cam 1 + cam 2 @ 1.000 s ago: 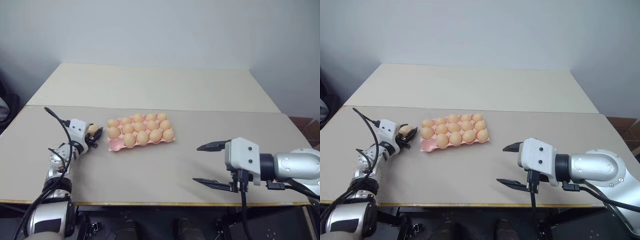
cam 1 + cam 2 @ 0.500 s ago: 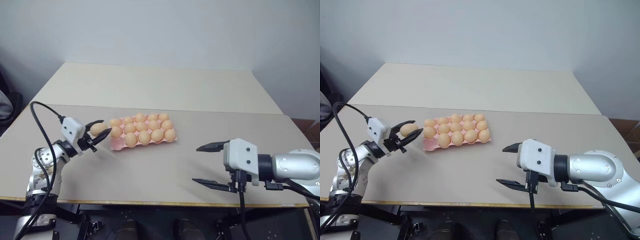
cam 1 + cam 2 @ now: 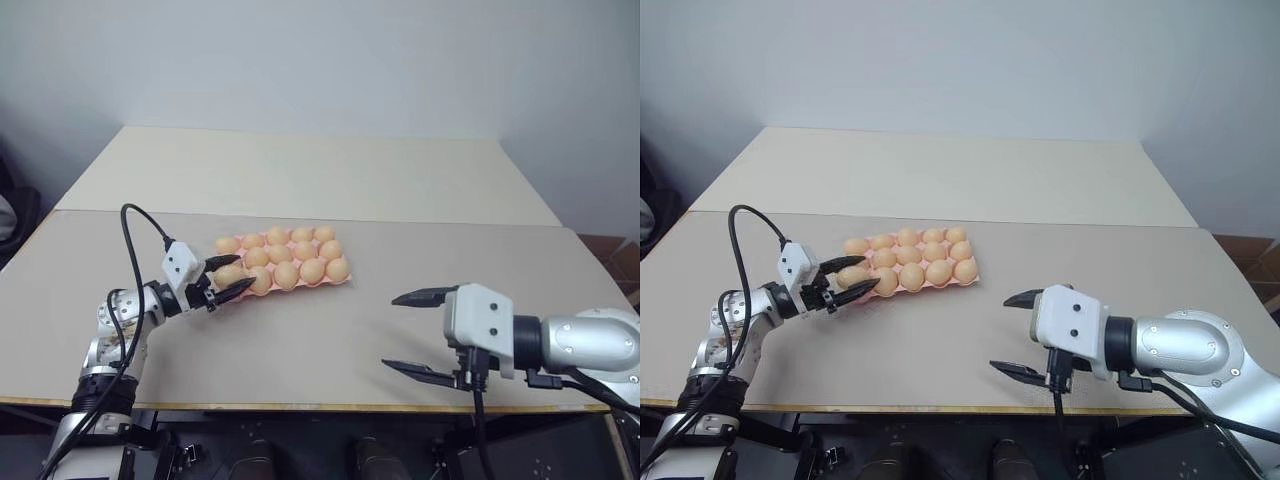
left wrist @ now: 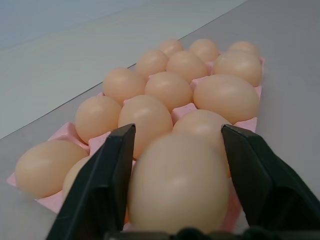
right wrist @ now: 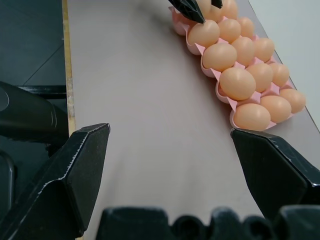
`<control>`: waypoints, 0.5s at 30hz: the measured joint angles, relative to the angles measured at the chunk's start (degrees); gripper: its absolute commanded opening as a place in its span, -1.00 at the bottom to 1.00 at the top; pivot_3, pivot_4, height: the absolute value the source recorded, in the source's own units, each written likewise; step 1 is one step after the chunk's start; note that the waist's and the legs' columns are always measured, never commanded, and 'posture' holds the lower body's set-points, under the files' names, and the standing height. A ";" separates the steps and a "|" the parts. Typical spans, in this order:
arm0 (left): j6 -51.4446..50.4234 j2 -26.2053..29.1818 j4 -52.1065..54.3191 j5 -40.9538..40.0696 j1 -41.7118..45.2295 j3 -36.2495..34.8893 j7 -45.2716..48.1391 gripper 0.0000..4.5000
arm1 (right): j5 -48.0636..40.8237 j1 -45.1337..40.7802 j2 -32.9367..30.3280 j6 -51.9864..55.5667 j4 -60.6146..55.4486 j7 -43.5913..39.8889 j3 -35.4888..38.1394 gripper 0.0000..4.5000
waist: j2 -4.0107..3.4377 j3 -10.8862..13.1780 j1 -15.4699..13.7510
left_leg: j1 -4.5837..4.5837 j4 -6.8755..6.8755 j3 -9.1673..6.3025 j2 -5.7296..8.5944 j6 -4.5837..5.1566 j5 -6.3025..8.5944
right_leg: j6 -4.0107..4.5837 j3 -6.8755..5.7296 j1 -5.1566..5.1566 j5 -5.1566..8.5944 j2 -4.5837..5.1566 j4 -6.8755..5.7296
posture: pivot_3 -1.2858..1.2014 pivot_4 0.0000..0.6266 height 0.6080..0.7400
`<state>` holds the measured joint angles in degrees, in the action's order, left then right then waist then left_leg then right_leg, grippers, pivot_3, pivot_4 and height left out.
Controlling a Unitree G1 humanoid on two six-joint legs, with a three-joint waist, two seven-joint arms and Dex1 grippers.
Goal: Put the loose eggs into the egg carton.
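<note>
- The left gripper point(image 3: 226, 276) is seen at the near-left corner of the egg carton point(image 3: 340, 280), with an egg point(image 4: 180, 182) lying between its two black fingers point(image 4: 102, 185).
- A narrow gap is visible between each finger and the egg in the left wrist view, so the fingers are parted around the egg; whether it is truly gripped cannot be told.
- The carton's other eggs point(image 4: 227, 97) are found just beyond the left fingertips, row after row seated in the pink cups.
- Whether the egg between the fingers already rests in a cup cannot be told.
- The right gripper point(image 3: 412, 333) is held above the table point(image 3: 300, 340) near its front edge, its fingers point(image 5: 75, 175) spread wide with nothing between them.
- The carton is placed well apart from the right fingers, ahead and off to their left, with bare tabletop between.
</note>
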<state>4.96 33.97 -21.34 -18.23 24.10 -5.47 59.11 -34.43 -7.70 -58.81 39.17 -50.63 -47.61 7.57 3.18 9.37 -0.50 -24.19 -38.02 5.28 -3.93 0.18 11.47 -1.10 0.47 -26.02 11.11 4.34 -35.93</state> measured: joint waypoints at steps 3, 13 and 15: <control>0.08 -0.02 0.54 -0.90 -0.44 -0.78 0.59 0.84 | -0.02 -0.01 0.00 0.00 0.03 0.18 0.00 1.00 | 0.00 0.00 -0.02 | -0.01 0.00 0.00 0.00 0.00 0.00 | -0.01 0.01 -0.01 -0.02 0.00 0.01 | 0.03 -0.52 1.00; -7.37 8.53 18.21 -10.28 -14.07 -13.30 0.98 0.99 | -0.14 -1.37 -0.14 -0.27 1.91 -1.81 -0.17 1.00 | 0.00 0.00 0.82 | 0.02 0.01 0.01 -0.03 -0.01 0.00 | 0.12 0.00 -0.03 0.09 0.02 -0.01 | 0.03 -0.52 1.00; -8.57 11.20 20.97 -10.86 -17.30 -15.84 1.28 0.99 | -0.57 -1.52 -0.37 -0.50 2.50 -2.91 0.14 1.00 | 0.00 0.00 0.86 | 0.03 0.01 0.01 -0.04 -0.01 0.01 | 0.13 0.00 -0.03 0.10 0.04 0.01 | 0.03 -0.52 1.00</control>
<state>-3.62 45.17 -0.37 -29.08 6.80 -21.30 60.40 -35.00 -9.22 -59.19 38.67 -48.13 -50.52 7.71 3.18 9.37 0.37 -24.16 -38.01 5.29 -3.97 0.17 11.48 -0.97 0.47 -26.06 11.22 4.37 -35.92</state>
